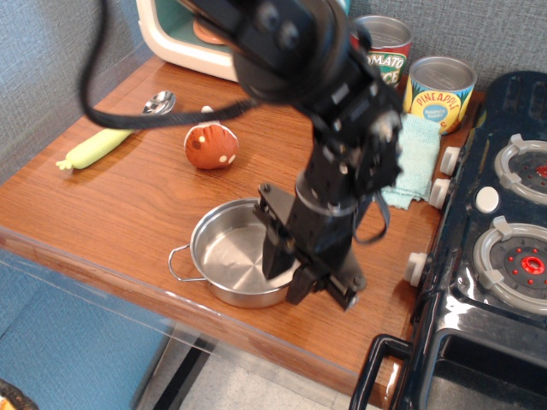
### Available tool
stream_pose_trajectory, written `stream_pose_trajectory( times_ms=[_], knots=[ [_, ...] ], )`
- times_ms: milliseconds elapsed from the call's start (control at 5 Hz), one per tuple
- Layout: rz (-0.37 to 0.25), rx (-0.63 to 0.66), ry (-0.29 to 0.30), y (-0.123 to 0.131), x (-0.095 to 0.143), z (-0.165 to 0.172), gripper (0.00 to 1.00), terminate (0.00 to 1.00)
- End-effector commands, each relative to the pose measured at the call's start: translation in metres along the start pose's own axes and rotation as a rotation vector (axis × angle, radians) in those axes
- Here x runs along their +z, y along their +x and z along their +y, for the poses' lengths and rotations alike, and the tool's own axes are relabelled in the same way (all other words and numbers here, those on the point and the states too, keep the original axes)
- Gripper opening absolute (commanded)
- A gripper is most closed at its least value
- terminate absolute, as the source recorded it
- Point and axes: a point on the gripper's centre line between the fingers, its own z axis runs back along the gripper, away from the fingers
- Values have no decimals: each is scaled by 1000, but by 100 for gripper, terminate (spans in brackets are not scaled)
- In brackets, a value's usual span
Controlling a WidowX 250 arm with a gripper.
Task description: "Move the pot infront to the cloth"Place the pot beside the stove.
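Observation:
The shiny steel pot (231, 256) sits near the table's front edge, its left wire handle showing. My black gripper (295, 278) points down over the pot's right rim and looks shut on that rim; the fingertips are partly hidden by the wrist. The teal cloth (419, 162) lies behind, mostly hidden by my arm, with the pot in front of it and to the left. The black stove (500, 248) stands at the right, a short gap of bare wood between it and the pot.
A tomato sauce can (385, 55) and a pineapple can (438, 85) stand at the back. A brown mushroom toy (210, 145), a spoon with a yellow-green handle (107, 137) and a teal and cream microwave (192, 34) are at the left and back. The table's front edge is close.

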Motion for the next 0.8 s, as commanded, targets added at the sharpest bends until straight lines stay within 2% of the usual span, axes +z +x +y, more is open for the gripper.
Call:
stream_pose_trajectory(
  times_ms=[0, 400, 600],
  knots=[
    [-81, 153, -37, -5, 45, 26, 100, 0],
    [-80, 164, -42, -6, 40, 30, 100, 0],
    [-80, 164, -42, -6, 40, 30, 100, 100]
  ],
)
